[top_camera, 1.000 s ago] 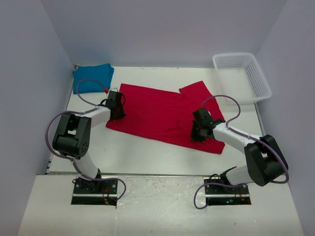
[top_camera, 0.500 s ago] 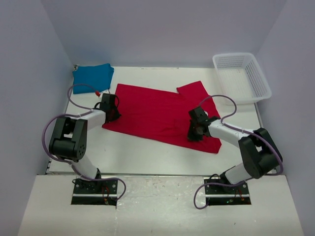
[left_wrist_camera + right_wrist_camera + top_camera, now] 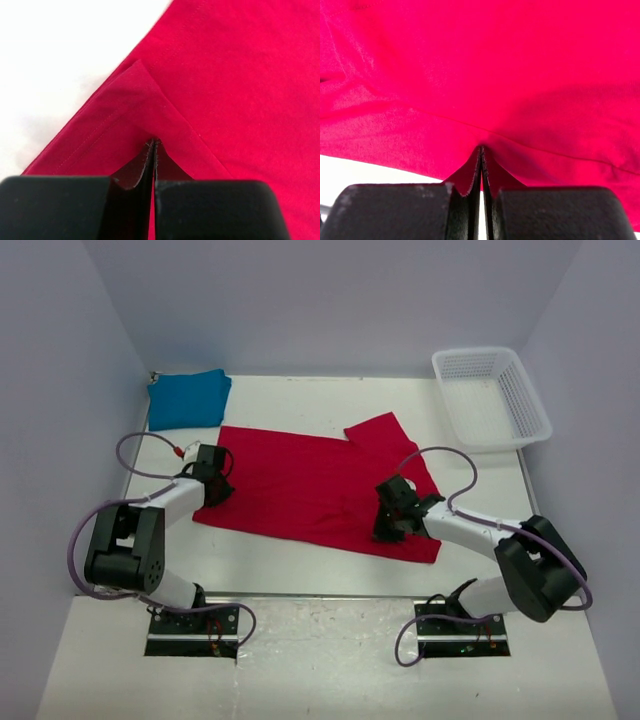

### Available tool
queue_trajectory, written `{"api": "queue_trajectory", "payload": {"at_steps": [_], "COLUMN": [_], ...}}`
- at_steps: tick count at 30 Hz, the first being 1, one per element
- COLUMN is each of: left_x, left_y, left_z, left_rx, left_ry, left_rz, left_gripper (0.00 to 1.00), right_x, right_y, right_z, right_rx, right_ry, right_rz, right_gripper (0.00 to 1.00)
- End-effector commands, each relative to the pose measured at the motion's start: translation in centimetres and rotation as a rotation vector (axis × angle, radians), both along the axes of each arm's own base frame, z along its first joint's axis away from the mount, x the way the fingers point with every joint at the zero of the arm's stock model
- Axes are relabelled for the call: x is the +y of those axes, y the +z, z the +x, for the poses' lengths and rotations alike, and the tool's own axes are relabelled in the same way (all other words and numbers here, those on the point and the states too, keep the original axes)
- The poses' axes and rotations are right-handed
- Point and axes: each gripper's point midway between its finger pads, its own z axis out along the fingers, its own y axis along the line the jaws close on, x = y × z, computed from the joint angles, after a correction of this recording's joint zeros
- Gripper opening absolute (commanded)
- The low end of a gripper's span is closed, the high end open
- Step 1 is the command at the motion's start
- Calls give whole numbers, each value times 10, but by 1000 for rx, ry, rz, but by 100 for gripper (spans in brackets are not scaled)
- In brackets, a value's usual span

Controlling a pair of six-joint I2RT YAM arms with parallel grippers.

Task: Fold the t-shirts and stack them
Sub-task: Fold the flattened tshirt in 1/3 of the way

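Note:
The red t-shirt [image 3: 300,480] lies spread flat across the middle of the table, one sleeve pointing toward the back right. My left gripper [image 3: 213,490] is shut on its left edge; the left wrist view shows the jaws closed on a fold of the red t-shirt [image 3: 215,75]. My right gripper [image 3: 387,527] is shut on the shirt's near right edge; the right wrist view shows the red t-shirt [image 3: 485,65] pinched between the jaws. The teal-blue t-shirt [image 3: 188,399] lies folded at the back left corner.
A white mesh basket [image 3: 491,397] stands at the back right. Grey walls close the table on the left, back and right. Bare white table [image 3: 300,565] shows in front of the red shirt.
Both grippers have pulled the red shirt toward the near left. The shirt's left edge and near right corner have shifted that way with them.

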Motion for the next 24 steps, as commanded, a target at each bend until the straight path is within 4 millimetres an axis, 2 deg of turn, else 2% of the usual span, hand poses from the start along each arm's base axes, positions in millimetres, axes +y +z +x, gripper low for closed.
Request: {"api": "queue_trajectory", "payload": {"at_steps": [1, 7, 13, 19, 24], "left_x": [24, 29, 20, 24, 4], "left_y": [-19, -23, -32, -38, -34], "left_z": [-59, -85, -111, -147, -146], "left_rx": [195, 258, 307, 392, 348], "left_ry": [120, 167, 190, 256, 215], "left_rz": [44, 21, -50, -52, -167], "left_gripper": [0, 0, 0, 0, 0], "right_x": [-9, -9, -15, -13, -12], "right_y": [-17, -19, -27, -27, -27], "right_z": [-38, -58, -78, -92, -101], "right_rx": [103, 108, 130, 130, 137], "right_ry": [-8, 0, -3, 5, 15], "right_rz": [-35, -32, -47, -35, -52], "right_gripper": [0, 0, 0, 0, 0]}}
